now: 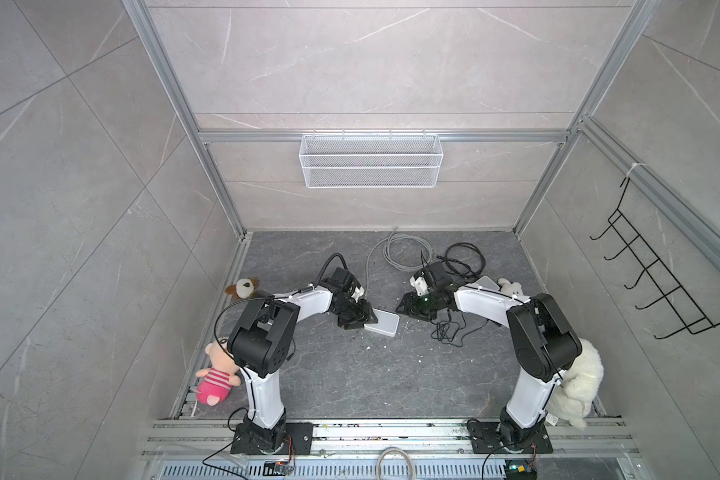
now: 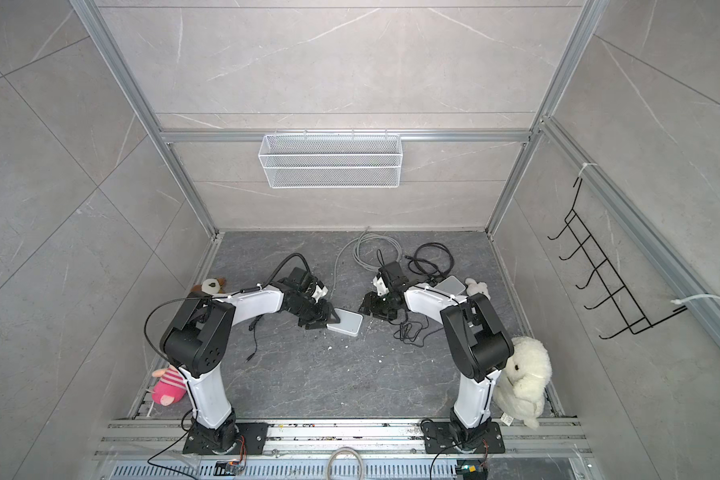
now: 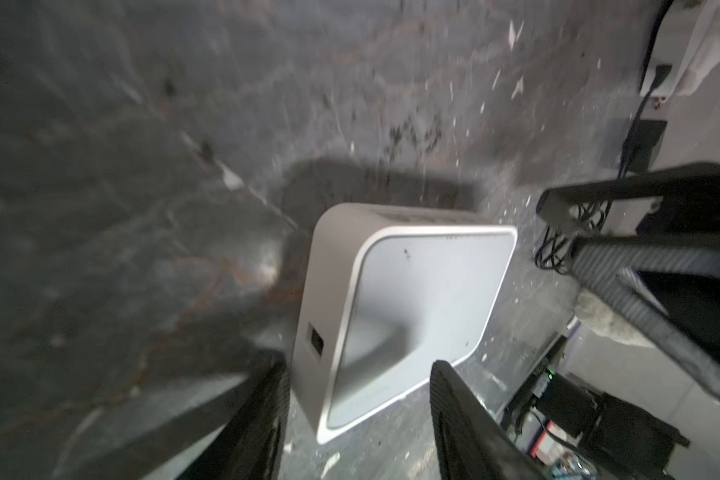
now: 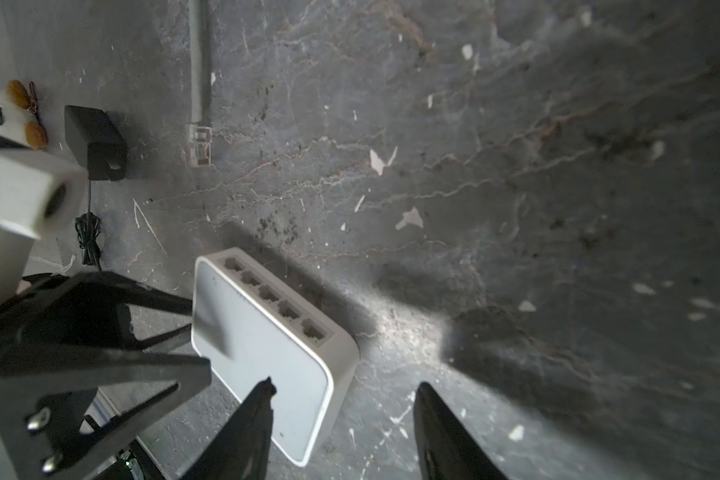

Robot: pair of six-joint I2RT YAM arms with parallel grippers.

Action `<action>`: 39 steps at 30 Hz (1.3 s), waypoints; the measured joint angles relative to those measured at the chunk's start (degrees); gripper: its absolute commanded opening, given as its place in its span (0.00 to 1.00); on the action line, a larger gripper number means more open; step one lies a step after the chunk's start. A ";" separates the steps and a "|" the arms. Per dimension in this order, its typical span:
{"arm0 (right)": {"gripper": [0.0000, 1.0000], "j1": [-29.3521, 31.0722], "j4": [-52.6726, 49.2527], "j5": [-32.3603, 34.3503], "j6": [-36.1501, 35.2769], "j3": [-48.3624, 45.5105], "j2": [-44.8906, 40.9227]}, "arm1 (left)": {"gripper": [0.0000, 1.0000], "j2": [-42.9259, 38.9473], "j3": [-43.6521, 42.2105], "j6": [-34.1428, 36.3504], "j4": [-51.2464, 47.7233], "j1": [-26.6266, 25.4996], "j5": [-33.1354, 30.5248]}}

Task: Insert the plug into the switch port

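The white switch [image 1: 382, 323], with five ports [image 4: 269, 295] in a row along one long side, is laid flat at the middle of the dark table [image 1: 350, 374]. The clear plug [image 4: 199, 145] on its grey cable [image 4: 200, 62] is left unplugged on the table just beyond it. The fingers [image 3: 262, 415] of the left gripper [image 3: 356, 363] are held apart astride the switch's left end, those of the right gripper [image 4: 345, 386] apart and empty beside its right end.
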 measured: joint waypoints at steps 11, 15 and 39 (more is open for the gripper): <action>0.57 -0.48 0.26 -0.17 -0.90 -0.70 -0.85 | 0.58 -10.73 -4.22 -1.42 -3.91 0.33 -4.52; 0.56 -0.48 0.35 -0.17 -1.01 -0.74 -1.73 | 0.59 -16.46 -4.07 -4.07 -13.18 2.95 -20.46; 0.55 -0.48 3.89 -1.31 -0.79 -4.44 -2.84 | 0.40 -20.85 -18.27 -9.14 -17.00 16.79 -38.58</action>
